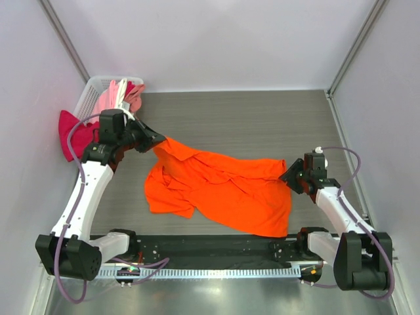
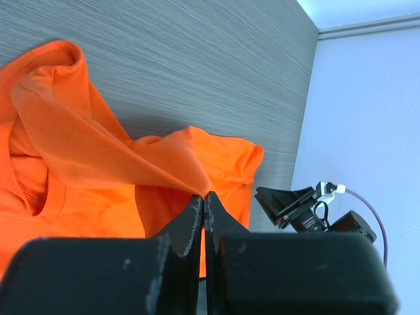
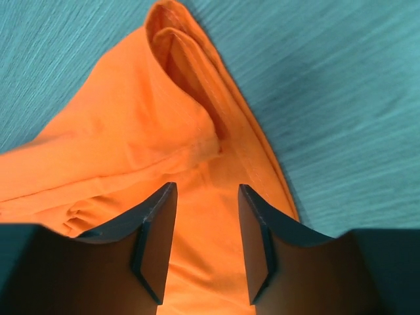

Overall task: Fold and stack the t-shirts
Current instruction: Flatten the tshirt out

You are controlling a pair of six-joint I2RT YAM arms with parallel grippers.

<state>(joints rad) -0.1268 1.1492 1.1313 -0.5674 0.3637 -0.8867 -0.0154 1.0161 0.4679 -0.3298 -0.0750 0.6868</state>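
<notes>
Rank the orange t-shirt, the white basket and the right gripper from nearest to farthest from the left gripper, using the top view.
From the left gripper:
1. orange t-shirt: pinched in its shut jaws, spreading to its right.
2. white basket: far left corner, just beyond it.
3. right gripper: across on the right side, open at the shirt's other end.

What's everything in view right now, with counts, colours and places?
table: one, grey woodgrain.
basket: one, white mesh, far-left corner.
orange t-shirt: one, bright orange, crumpled mid-table.
magenta-red t-shirt: one, hanging outside the basket's left side.
bundled shirts: count unclear, pink and white, in the basket.
left gripper: one, black, shut on the orange t-shirt's far-left corner.
right gripper: one, black, open over its right edge.
</notes>
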